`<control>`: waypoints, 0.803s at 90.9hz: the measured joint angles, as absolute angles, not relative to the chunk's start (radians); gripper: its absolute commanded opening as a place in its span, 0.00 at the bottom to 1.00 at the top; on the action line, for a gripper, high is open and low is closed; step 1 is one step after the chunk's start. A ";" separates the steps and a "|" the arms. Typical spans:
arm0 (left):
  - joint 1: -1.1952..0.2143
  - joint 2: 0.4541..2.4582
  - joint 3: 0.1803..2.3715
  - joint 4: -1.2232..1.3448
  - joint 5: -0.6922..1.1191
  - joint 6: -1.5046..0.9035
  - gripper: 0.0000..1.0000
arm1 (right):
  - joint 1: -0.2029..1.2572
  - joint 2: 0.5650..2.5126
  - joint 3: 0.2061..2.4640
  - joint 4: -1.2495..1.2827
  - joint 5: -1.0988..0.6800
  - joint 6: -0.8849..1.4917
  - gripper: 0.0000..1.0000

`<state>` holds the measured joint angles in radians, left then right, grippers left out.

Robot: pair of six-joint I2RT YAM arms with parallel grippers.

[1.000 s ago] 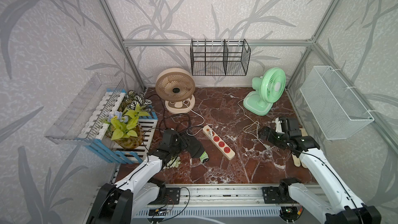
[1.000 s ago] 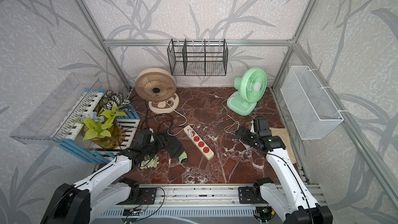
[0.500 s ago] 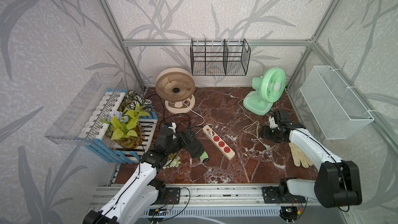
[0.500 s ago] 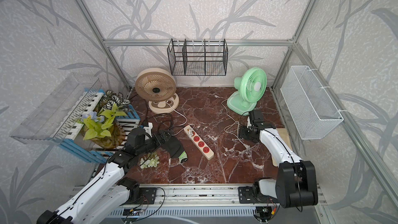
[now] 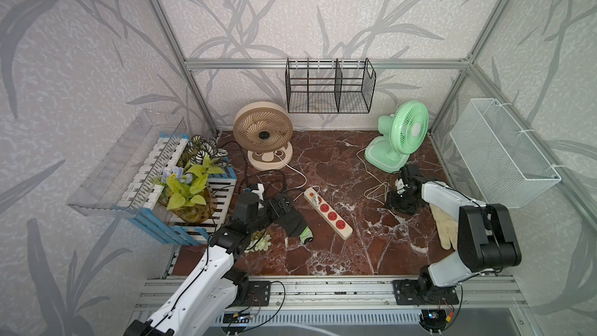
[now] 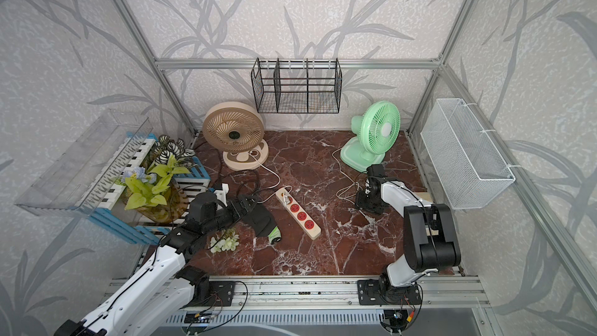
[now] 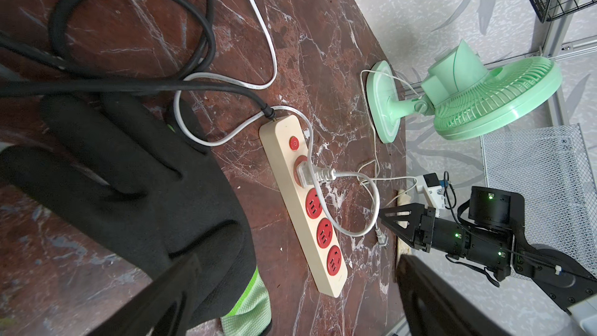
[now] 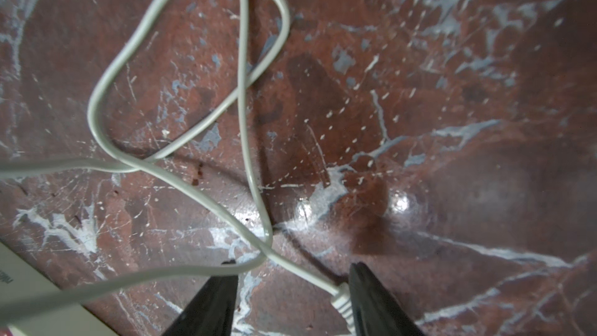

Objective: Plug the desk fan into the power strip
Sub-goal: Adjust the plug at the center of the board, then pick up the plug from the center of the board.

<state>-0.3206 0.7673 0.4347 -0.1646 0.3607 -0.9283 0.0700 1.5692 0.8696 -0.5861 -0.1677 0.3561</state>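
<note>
**Red marble tabletop [image 5: 355, 247], one cord in and one out**

Marble fills the lower half of both top views. At its middle lies the power strip [image 5: 328, 214], flat and slanted, with its button end toward the upper left. The socket next to the button holds a white plug [image 7: 307, 172], whose cord runs to the beige fan [image 5: 263, 132] at the table's upper left. Three red sockets show open faces.

The green fan [image 5: 400, 137] stands at the upper right. Its thin white cord loops down to a loose plug [image 8: 342, 305] on the marble, right of the strip and apart from it.

The right pincer [image 8: 292, 264] points down over that plug with its jaws part-way open. The plug lies between them, seemingly against one finger, not clamped.

The left pincer [image 7: 295, 259] hangs over a black glove [image 5: 292, 221] just left of the strip, jaws spread wide and holding nothing.
</note>
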 measured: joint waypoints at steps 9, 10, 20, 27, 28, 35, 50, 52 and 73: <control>-0.321 0.769 0.435 -0.163 0.361 -0.933 1.00 | 0.072 1.571 0.867 -0.595 -0.186 0.371 0.62; -0.321 0.769 0.435 -0.162 0.361 -0.934 1.00 | 0.074 1.571 0.867 -0.596 -0.189 0.372 0.63; -0.321 0.781 0.435 -0.149 0.364 -0.935 1.00 | 0.109 1.570 0.845 -0.597 -0.206 0.395 0.63; -0.321 0.788 0.435 -0.145 0.366 -0.935 1.00 | 0.167 1.555 0.824 -0.599 -0.227 0.420 0.63; -0.321 0.789 0.435 -0.144 0.366 -0.935 1.00 | 0.176 1.551 0.821 -0.599 -0.229 0.424 0.63; -0.321 0.789 0.435 -0.142 0.366 -0.936 1.00 | 0.248 1.521 0.805 -0.611 -0.253 0.457 0.63; -0.321 0.789 0.435 -0.139 0.368 -0.935 1.00 | 0.326 1.433 0.803 -0.649 -0.278 0.508 0.64; -0.321 0.789 0.434 -0.138 0.368 -0.935 1.00 | 0.326 1.416 0.803 -0.657 -0.268 0.511 0.65; -0.321 0.789 0.427 -0.130 0.372 -0.936 1.00 | 0.323 1.396 0.853 -0.730 -0.146 0.505 0.63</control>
<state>-0.3206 0.7895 0.4274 -0.1303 0.3721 -0.9356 0.3233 1.3964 0.8532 -0.7296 -0.1455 0.5045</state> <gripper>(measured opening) 0.999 0.653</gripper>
